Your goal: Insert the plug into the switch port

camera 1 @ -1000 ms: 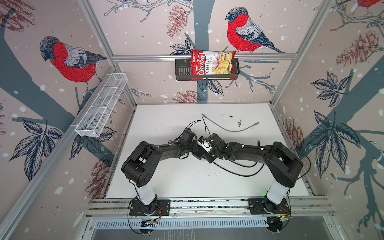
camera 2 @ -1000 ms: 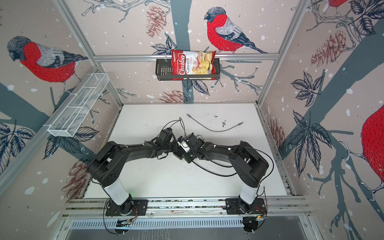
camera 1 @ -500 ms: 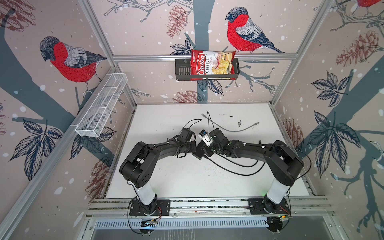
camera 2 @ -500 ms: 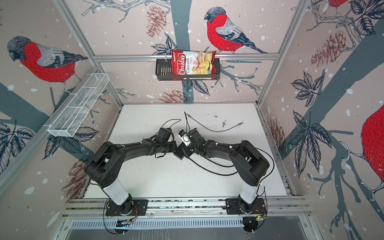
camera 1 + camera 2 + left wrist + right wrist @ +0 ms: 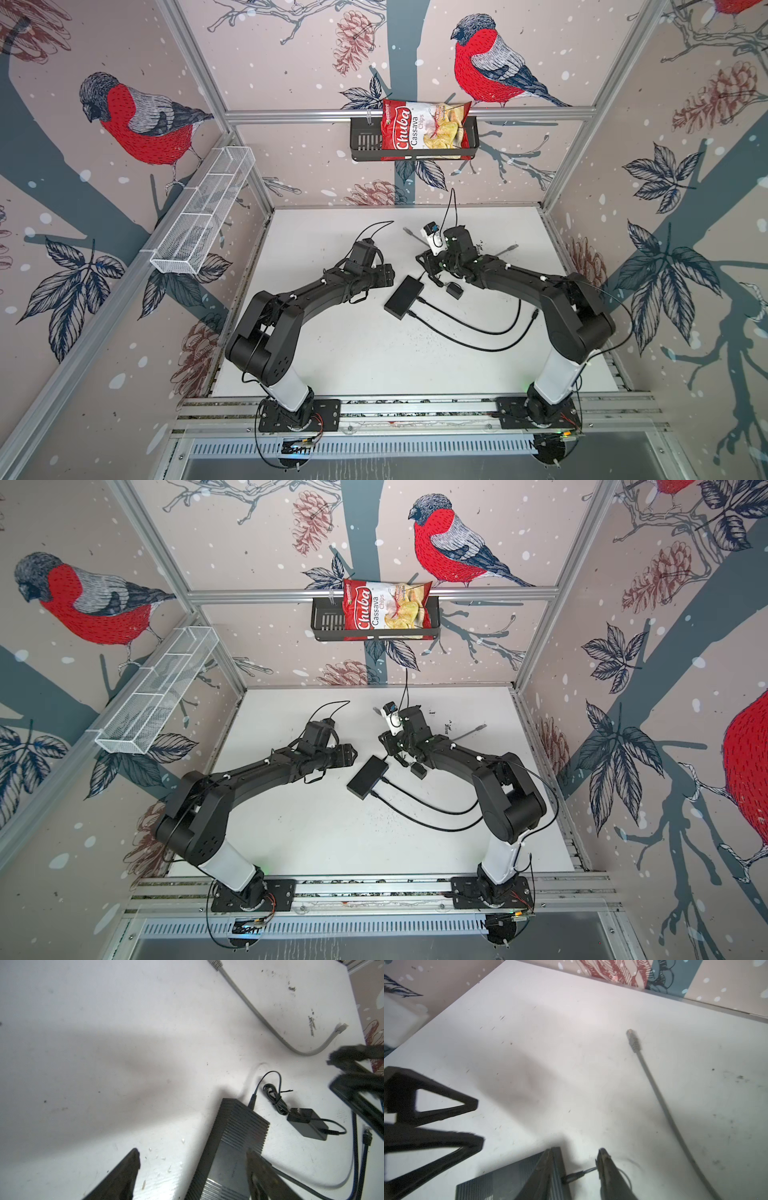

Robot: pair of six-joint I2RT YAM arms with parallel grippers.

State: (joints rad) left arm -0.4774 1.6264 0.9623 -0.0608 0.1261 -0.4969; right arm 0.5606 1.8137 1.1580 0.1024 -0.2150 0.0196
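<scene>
One flat matte-black rectangular box (image 5: 404, 296), one small black cube-like adapter (image 5: 454, 289), one grey two-plug cable (image 5: 662, 1101), two long black cables (image 5: 492, 350), one red chips bag (image 5: 424, 131), one black metal basket (image 5: 363, 141), one white wire-mesh shelf (image 5: 203, 216), two black robot arms (image 5: 316, 291).

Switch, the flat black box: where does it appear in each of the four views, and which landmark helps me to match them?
In a top view: the switch lies on the table, near its middle.
In a top view: the same place.
Left wrist: close to the camera, ribbed end in full.
Right wrist: close to the camera, one whole side, the rest cut off by the lower edge.
Landmark: the grey cable, beyond the switch in all four.
</scene>
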